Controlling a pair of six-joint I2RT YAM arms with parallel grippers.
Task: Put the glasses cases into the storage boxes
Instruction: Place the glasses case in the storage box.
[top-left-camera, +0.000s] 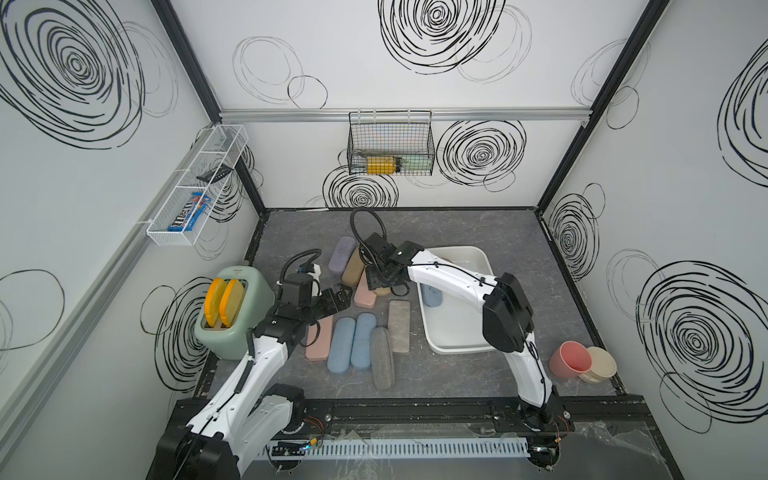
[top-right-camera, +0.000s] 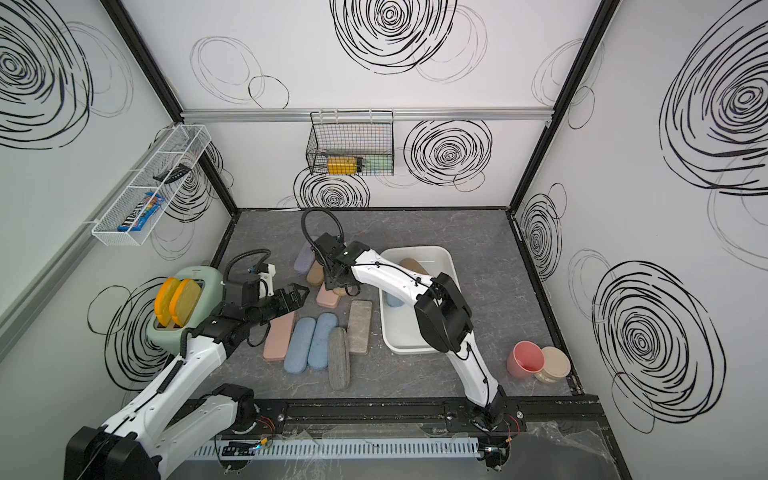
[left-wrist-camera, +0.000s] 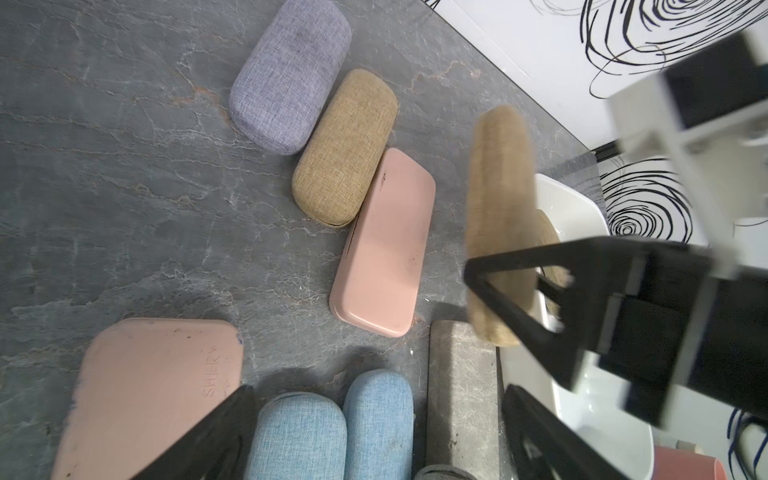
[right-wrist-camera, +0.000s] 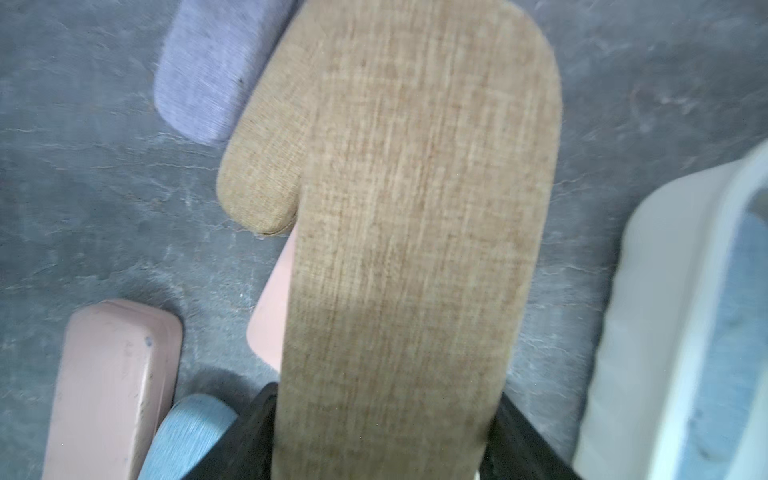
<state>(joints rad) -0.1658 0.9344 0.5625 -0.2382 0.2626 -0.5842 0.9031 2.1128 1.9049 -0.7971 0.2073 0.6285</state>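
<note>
Tan case (right-wrist-camera: 415, 249) aloft in downturned right tool (right-wrist-camera: 386, 432)

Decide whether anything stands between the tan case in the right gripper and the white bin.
Nothing visible does. The tan case, held by the right gripper, hangs beside the white bin, with only bare tabletop between. Inside, a blue case leaves room.
</note>
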